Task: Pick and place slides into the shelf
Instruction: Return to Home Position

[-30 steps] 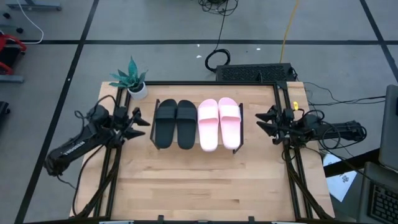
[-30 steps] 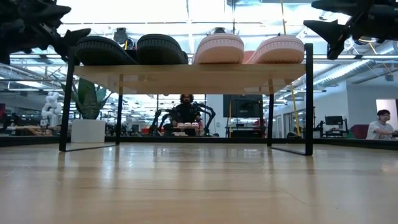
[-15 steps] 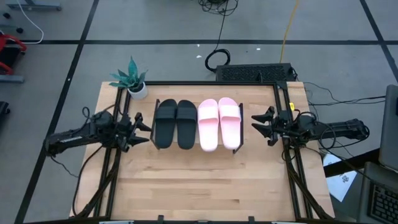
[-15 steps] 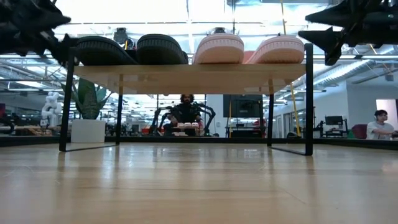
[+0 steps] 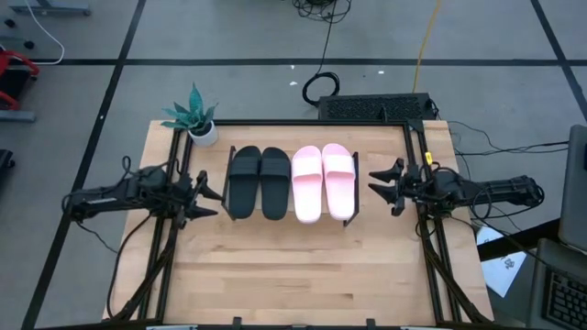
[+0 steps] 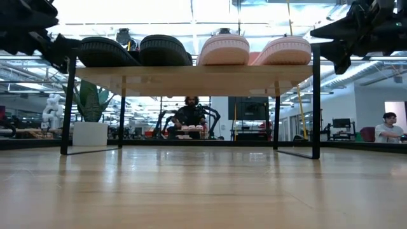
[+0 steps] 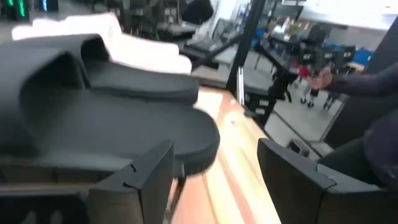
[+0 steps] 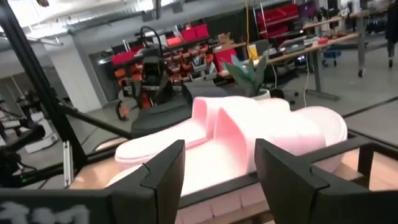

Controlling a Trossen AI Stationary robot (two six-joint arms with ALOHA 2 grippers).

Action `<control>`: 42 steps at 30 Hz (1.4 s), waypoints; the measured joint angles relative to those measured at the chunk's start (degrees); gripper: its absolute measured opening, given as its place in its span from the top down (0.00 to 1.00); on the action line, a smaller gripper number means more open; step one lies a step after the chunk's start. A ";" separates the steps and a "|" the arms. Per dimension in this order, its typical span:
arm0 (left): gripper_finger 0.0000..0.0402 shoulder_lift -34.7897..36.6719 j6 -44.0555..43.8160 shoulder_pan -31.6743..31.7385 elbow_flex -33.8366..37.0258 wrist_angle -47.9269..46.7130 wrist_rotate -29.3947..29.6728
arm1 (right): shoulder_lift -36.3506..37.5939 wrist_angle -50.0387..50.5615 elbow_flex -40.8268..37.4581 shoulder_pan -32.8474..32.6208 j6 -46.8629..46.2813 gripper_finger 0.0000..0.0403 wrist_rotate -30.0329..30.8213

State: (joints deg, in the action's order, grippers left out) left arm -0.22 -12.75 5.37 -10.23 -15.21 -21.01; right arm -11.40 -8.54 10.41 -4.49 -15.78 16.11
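Note:
Both pairs of slides lie side by side, soles down, on the shelf's wooden top board. The black pair is toward the table's left and the pink pair toward its right. My left gripper hovers open just left of the shelf, level with the black slides. My right gripper hovers open just right of the shelf and faces the pink slides. Neither gripper touches anything. The shelf stands on thin black end frames.
A small potted plant stands at the table's far left corner. A black device lies behind the far edge. Bare tabletop stretches from the shelf to the near edge. People sit in the room beyond.
My left arm has swung from slanting in at the near left to lying level from the left. Its gripper has dropped a little beside the black slides. My right gripper has moved toward the table's left, closer to the pink slides, and slightly down. The slides have stayed put.

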 joint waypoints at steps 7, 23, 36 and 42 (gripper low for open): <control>0.43 0.01 -0.23 -0.68 -6.87 -11.98 0.05 | 0.19 1.12 0.00 0.00 0.34 0.55 -1.97; 0.43 0.01 -0.86 -0.68 -2.05 -11.19 1.59 | 1.40 3.51 0.00 0.00 0.16 0.55 -2.54; 0.43 0.01 -1.27 -0.70 -1.43 -14.37 3.58 | 1.40 4.89 0.00 0.00 0.02 0.55 -2.46; 0.43 0.01 -1.52 -0.68 -1.37 -15.06 6.36 | 1.40 5.33 0.00 0.00 0.04 0.55 -2.44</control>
State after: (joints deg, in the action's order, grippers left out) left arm -0.21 -14.27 4.69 -11.60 -30.27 -14.65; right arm -10.00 -3.20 10.41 -4.49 -15.73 13.67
